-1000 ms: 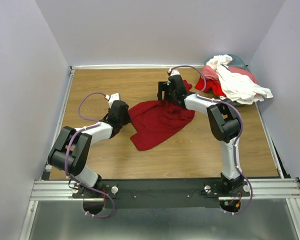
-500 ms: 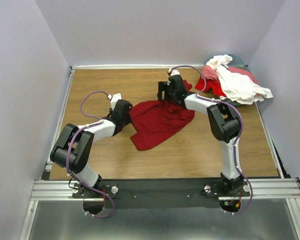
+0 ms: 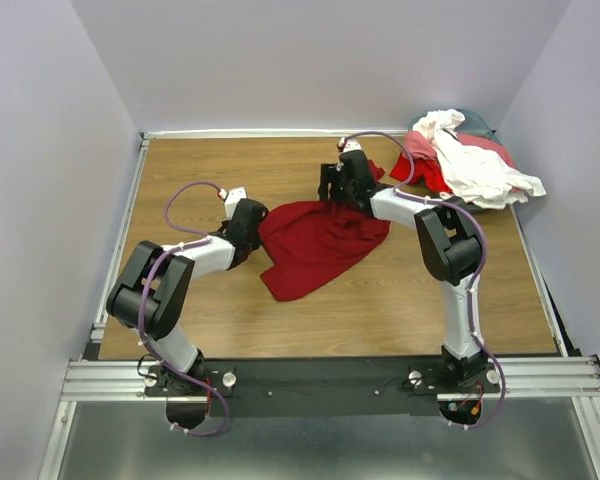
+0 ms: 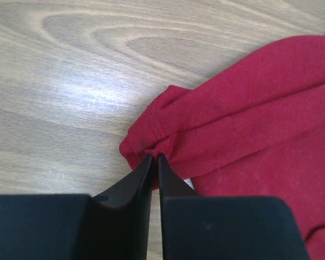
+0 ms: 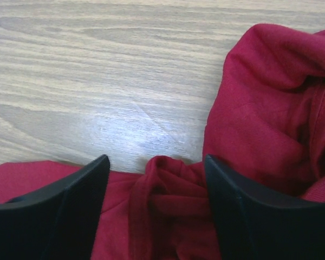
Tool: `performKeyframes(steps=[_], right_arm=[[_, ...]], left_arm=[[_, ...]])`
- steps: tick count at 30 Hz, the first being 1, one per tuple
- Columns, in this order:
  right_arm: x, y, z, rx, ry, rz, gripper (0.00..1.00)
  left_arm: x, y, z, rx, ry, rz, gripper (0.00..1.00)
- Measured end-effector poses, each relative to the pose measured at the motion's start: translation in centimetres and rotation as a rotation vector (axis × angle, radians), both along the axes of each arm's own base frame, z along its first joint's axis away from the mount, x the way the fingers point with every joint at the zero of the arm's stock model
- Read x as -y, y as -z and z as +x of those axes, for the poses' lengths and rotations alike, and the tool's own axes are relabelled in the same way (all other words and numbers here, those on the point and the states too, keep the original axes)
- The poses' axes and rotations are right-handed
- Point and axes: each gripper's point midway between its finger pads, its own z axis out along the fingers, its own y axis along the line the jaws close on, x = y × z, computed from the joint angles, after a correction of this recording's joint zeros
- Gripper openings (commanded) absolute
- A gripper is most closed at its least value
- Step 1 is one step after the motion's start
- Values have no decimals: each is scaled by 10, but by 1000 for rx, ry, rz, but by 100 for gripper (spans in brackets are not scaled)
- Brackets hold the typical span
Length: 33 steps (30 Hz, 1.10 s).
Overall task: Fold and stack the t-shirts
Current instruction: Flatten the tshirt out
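Note:
The large dark crimson t-shirt [image 3: 315, 243] lies crumpled in the middle of the wooden table. My left gripper [image 3: 252, 218] is at the shirt's left edge and is shut on a hemmed corner of it [image 4: 151, 146]. My right gripper [image 3: 332, 185] is at the shirt's far edge, open, its jaws astride a bunched fold of the crimson cloth [image 5: 168, 179]. The other t-shirts, white [image 3: 475, 165], red and pink [image 3: 472, 122], sit in a heap at the far right corner.
The table [image 3: 200, 170] is enclosed by pale walls at the back and sides. A metal rail [image 3: 310, 378] with the arm bases runs along the near edge. Bare wood lies at the left and far left.
The left gripper has lowered and turned slightly at the shirt's left edge. The right arm and the shirt have barely moved.

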Motion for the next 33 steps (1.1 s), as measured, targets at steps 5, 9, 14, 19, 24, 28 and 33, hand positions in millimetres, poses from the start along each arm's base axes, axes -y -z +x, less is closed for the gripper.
performKeyframes(steps=[5, 9, 14, 19, 24, 28, 33], right_arm=[[0, 1, -1, -7, -14, 6, 51], [0, 1, -1, -12, -27, 15, 15], [1, 0, -1, -12, -35, 17, 1], [11, -29, -7, 25, -31, 11, 1], [44, -126, -29, 193, 19, -17, 1], [79, -229, -70, 396, 89, 31, 1], [121, -274, -132, 507, 174, 96, 2]], left_arm=[[0, -1, 1, 3, 7, 5, 0], [0, -5, 2, 14, 18, 11, 0], [4, -48, 21, 122, 53, 23, 0], [5, -132, 53, 318, 52, 52, 0], [-13, -234, 55, 558, 6, 75, 0], [-34, -300, 34, 742, -44, 79, 0], [-65, -321, 11, 863, -122, 90, 0]])
